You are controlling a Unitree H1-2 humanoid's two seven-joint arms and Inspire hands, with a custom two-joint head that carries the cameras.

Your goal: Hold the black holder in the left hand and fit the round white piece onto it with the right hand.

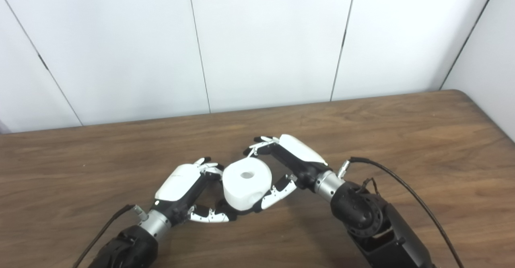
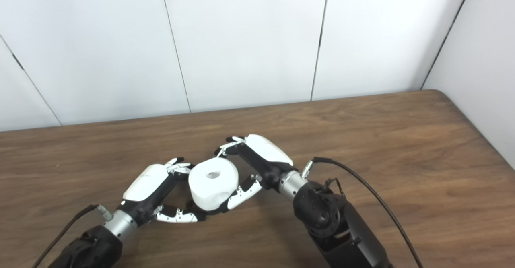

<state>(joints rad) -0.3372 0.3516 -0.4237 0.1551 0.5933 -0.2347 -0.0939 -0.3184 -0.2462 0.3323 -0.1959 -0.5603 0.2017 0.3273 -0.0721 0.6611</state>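
The round white piece (image 1: 245,183), a thick roll with a hole in its top, stands near the table's front middle between my two hands. My right hand (image 1: 297,155) is shut on it from the right, fingers behind it and thumb against its front. My left hand (image 1: 181,183) closes in from the left, fingers at the roll's upper left and thumb curled under its base. Of the black holder (image 1: 242,211) only a dark sliver shows beneath the roll; the rest is hidden by the roll and the left hand's grip.
The brown wooden table (image 1: 402,131) runs back to a white panelled wall (image 1: 265,38); its rounded right corner lies at the far right. A black cable (image 1: 402,179) loops from the right wrist over the table surface.
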